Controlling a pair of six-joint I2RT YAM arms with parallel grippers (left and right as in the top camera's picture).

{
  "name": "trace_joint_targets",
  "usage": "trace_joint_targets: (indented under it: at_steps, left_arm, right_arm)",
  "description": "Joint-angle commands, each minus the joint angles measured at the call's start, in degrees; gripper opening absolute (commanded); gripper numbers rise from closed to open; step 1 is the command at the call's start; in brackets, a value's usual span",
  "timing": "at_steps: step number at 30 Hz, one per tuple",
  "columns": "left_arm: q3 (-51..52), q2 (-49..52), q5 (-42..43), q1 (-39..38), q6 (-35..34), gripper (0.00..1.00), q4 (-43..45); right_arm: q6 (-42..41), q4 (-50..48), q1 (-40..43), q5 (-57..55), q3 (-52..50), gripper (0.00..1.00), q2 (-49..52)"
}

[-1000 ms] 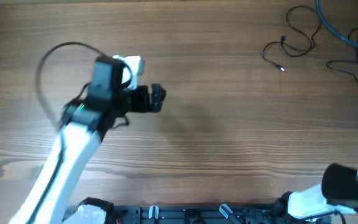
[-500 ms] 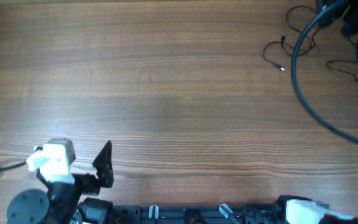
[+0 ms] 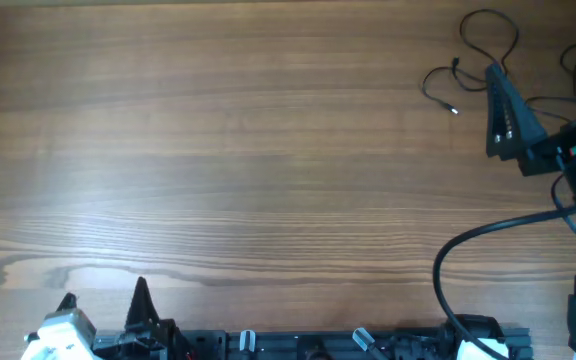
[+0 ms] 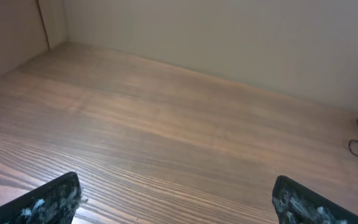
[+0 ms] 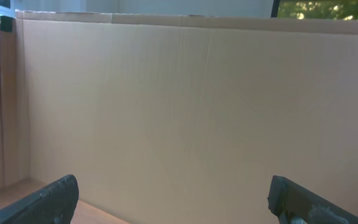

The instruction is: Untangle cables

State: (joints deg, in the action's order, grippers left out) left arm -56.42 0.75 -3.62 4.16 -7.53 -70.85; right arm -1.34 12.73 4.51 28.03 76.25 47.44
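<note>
Currently my left gripper (image 4: 176,186) is spread wide with nothing between its two fingers, well above the bare wooden table (image 4: 166,118), and my right gripper (image 5: 174,186) is just as wide and empty. Its wrist camera faces only a cardboard wall (image 5: 179,93), so the cables (image 3: 455,66) never show there. The overhead view places them at the far right corner of the table as loose loops. I count two cords: one lying clear with a small silvery plug (image 3: 454,110), and the other (image 3: 548,100) partly hidden behind the right arm. From the left wrist view only a thin bit shows at the far right edge.
</note>
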Motion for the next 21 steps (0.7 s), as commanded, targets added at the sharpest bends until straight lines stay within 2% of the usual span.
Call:
trace_joint_targets:
  at_steps: [1, 5, 9, 12, 16, 21]
  left_arm:
    - [-0.2, -0.5, -0.5, 0.5, 1.1, 1.00, -0.1]
    - [-0.1, -0.5, -0.5, 0.5, 1.1, 1.00, 0.4]
    - [6.5, -0.5, 5.2, 0.5, -2.1, 1.00, 14.6]
    - [18.1, -0.5, 10.4, 0.5, -3.5, 1.00, 27.7]
    - [31.3, -0.5, 11.7, 0.5, -3.7, 1.00, 42.7]
    - [42.5, -0.5, 11.7, 0.5, -3.6, 1.00, 52.8]
  right_arm:
    - [-3.6, -0.9, -0.2, -0.6, -0.3, 1.00, -0.5]
    - [-5.2, -1.4, -0.2, -0.6, -0.3, 1.00, -1.0]
    - [-5.2, -1.3, -0.2, -0.6, -0.3, 1.00, -1.7]
    - [-5.2, -1.6, -0.2, -0.6, -0.3, 1.00, -1.8]
    - [-5.1, -1.6, -0.2, -0.6, -0.3, 1.00, -3.1]
    - [-4.8, -1.5, -0.2, -0.6, -0.3, 1.00, -6.4]
